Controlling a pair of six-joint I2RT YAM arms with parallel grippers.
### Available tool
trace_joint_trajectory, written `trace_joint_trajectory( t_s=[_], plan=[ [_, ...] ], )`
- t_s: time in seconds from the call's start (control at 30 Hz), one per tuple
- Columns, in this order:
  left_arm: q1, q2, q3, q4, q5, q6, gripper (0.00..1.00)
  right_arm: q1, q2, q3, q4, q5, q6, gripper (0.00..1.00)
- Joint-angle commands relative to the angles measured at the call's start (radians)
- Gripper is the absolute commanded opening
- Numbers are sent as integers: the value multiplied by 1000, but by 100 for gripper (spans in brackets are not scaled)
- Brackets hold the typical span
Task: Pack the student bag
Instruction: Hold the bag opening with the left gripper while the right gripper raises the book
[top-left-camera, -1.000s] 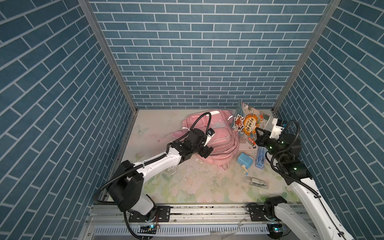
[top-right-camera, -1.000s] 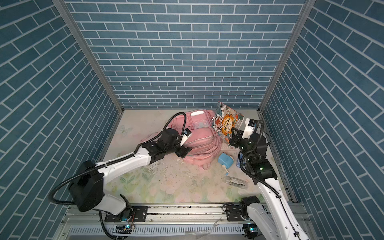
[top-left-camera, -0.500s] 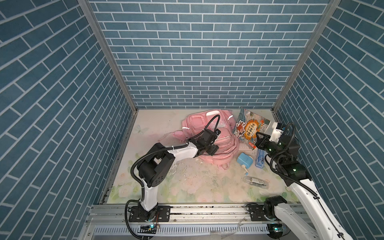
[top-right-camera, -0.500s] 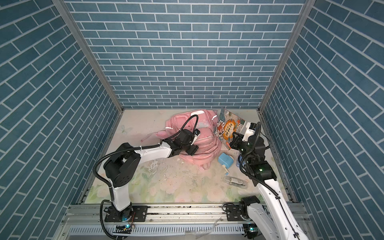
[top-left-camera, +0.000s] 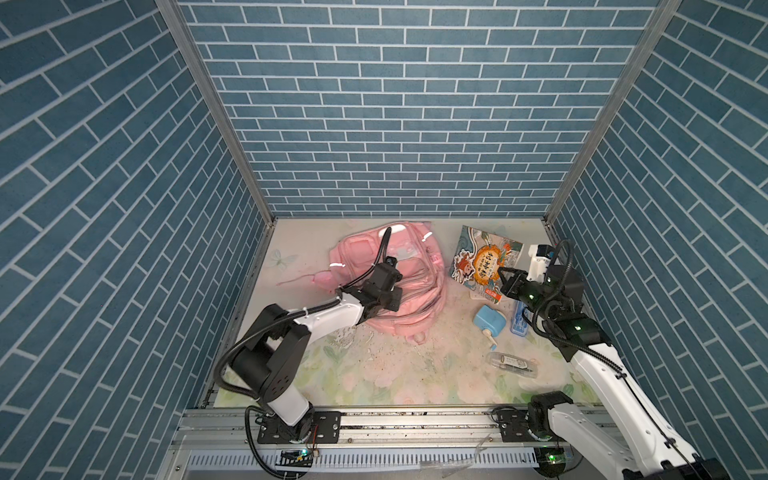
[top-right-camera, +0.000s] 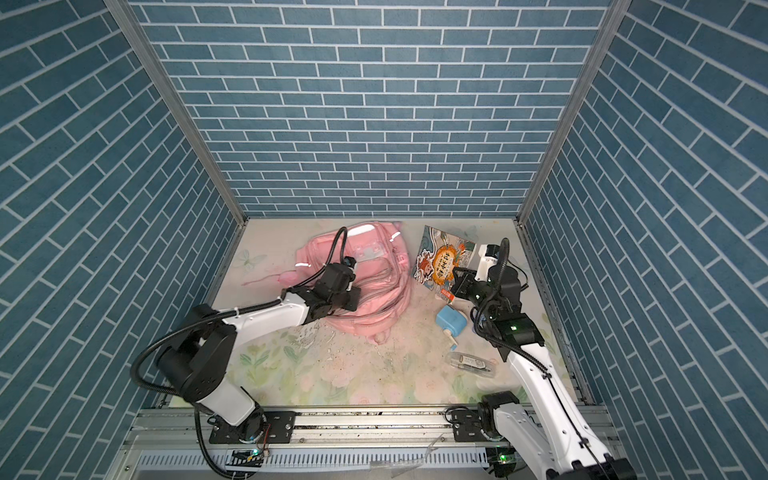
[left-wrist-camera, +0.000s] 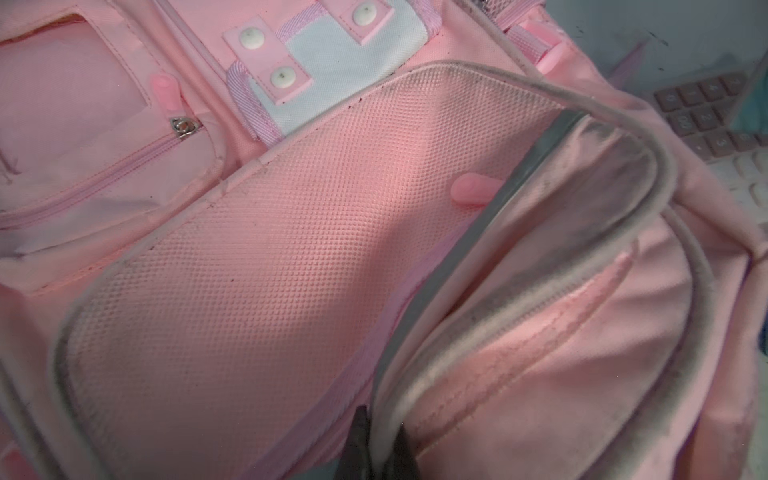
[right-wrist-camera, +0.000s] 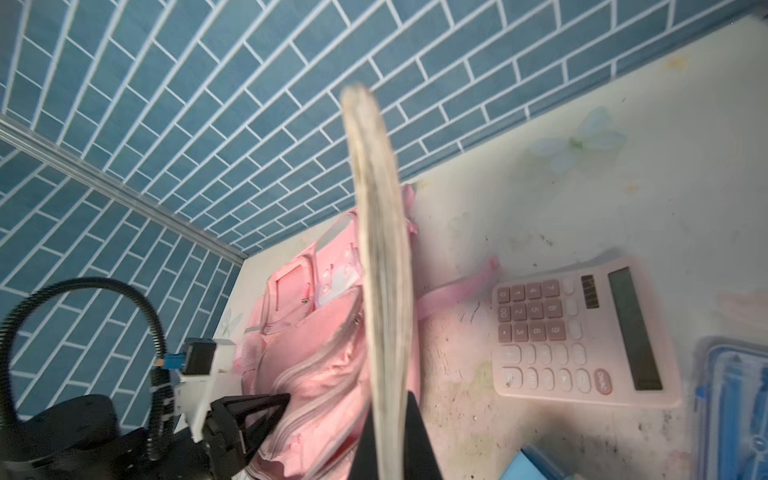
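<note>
The bag (top-left-camera: 419, 270) lies front up at the back of the counter (top-left-camera: 374, 374), left of middle in both top views; the left jaws are pinched tight on the piped edge of its open pocket (left-wrist-camera: 561, 332). The right jaws clamp a picture book (top-left-camera: 484, 264) by one edge, holding it tilted up just right of the bag; a pink calculator (right-wrist-camera: 582, 332) lies flat near the bag's strap.
</note>
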Motion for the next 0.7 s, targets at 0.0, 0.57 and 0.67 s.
trace_joint_trajectory(
  t_s=[0.0,0.57,0.67],
  plan=[
    [20,-114,-80,-55,-34,-288,0,-1,47,54,72,-105,-12,0],
    [19,-169,114,-11,160,-330,0,-2,-97,62,-31,-72,8,0],
    [19,-181,173,-52,164,-273,0,-2,-102,59,-36,-114,33,0]
  ],
)
